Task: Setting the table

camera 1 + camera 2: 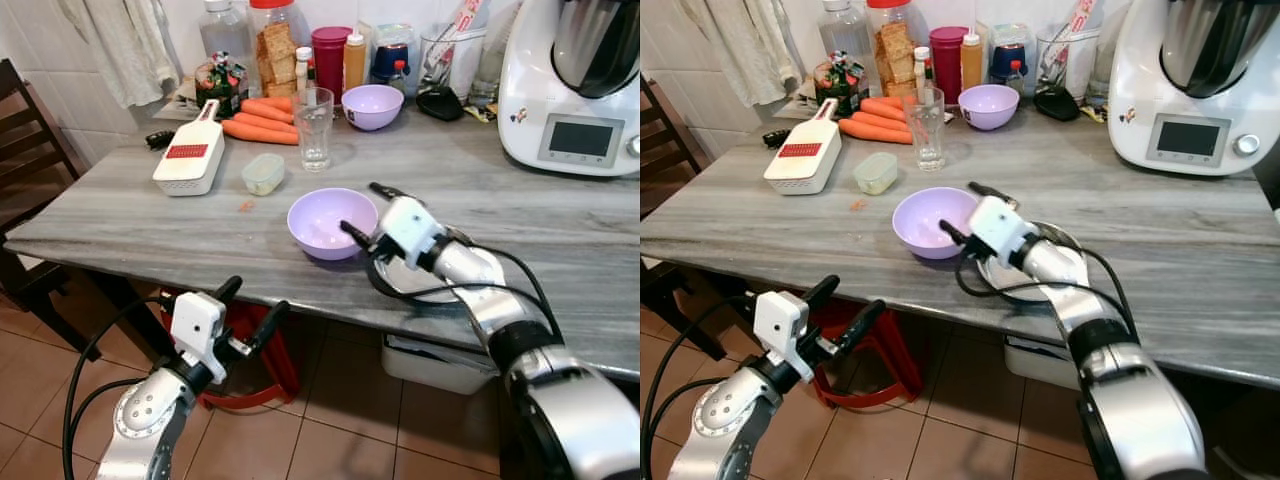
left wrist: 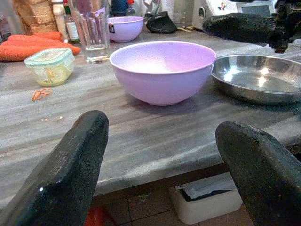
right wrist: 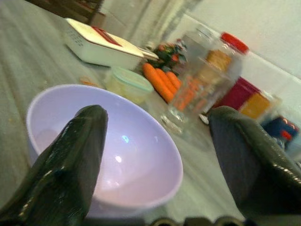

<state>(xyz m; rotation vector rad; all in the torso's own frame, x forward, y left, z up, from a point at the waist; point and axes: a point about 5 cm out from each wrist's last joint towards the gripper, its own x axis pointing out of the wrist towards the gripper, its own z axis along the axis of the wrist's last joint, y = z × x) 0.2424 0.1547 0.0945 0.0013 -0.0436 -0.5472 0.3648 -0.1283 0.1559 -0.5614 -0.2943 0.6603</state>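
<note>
A lilac bowl (image 1: 325,225) stands upright near the front edge of the grey table (image 1: 150,215). To its right lies a steel plate (image 2: 256,82), partly hidden under my right arm. My right gripper (image 1: 360,208) is open, its fingers over the bowl's right rim, and the bowl (image 3: 117,155) shows empty. My left gripper (image 1: 255,300) is open just in front of the table's front edge, pointing at the bowl (image 2: 162,70) and holding nothing. A second lilac bowl (image 1: 372,105) and a clear glass (image 1: 313,128) stand farther back.
A white grater (image 1: 190,155), a small lidded container (image 1: 263,173) and carrots (image 1: 262,120) lie at the back left, with jars behind. A white kitchen machine (image 1: 570,90) fills the back right. A dark chair (image 1: 25,150) stands left; a red stool (image 1: 250,350) sits under the table.
</note>
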